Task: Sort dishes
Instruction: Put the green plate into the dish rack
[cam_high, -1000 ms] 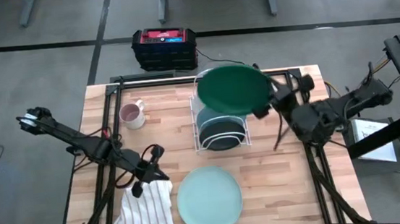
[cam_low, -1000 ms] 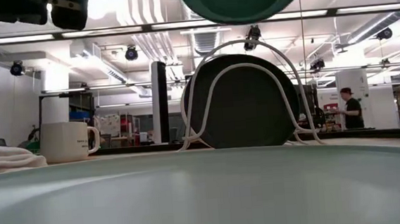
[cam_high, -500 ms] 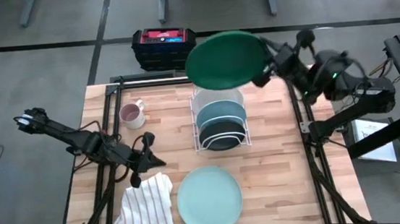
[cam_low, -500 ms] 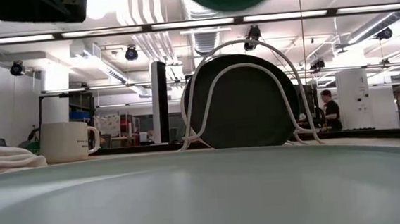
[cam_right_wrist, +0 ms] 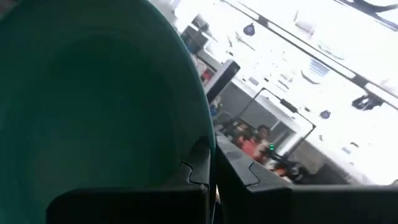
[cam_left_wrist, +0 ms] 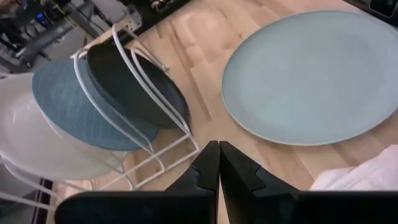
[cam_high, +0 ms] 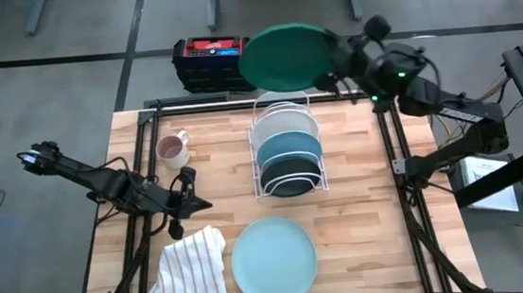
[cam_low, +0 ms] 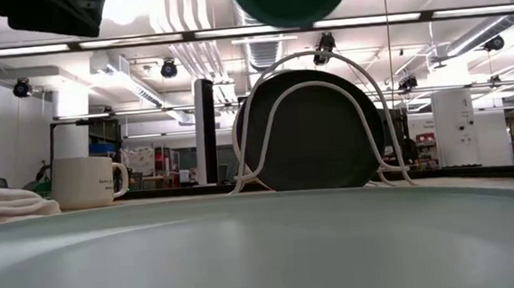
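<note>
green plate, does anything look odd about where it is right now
Yes. The green plate is held in the air by the right gripper, pinched at its rim, beyond the table's far edge, past the wire rack, not above an open slot. The left gripper waits near the striped cloth.

My right gripper (cam_high: 332,60) holds a dark green plate (cam_high: 284,57). In the white wire rack (cam_high: 287,154) stand teal (cam_high: 286,147) and blackish plates (cam_high: 289,174). A pale blue plate (cam_high: 273,261) and white striped cloth (cam_high: 191,274) lie on light wood worktop (cam_high: 363,223).
</note>
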Robot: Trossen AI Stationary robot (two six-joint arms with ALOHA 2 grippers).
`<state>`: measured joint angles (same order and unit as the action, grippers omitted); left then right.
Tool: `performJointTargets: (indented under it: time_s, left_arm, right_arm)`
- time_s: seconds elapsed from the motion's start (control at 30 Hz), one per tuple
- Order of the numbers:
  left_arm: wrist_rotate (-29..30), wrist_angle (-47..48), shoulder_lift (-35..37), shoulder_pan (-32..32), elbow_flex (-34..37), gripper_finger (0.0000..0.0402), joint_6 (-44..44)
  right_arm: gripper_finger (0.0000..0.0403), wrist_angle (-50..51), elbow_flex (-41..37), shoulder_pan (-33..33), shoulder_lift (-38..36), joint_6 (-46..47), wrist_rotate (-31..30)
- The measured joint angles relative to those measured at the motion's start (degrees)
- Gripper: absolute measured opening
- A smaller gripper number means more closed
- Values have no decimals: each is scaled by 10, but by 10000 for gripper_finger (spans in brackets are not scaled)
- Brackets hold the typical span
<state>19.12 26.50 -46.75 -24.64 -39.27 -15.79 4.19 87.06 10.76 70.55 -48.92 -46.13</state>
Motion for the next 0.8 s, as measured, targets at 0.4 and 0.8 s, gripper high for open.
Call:
performJointTargets:
  time_s: [0.4,0.8]
  left_arm:
    - [0,8,0,0,0,0,3]
    - [0,11,0,0,1,0,3]
  right_arm:
    - [2,1,-1,18,78,-80,14]
    - [2,39,-1,21,95,-72,15]
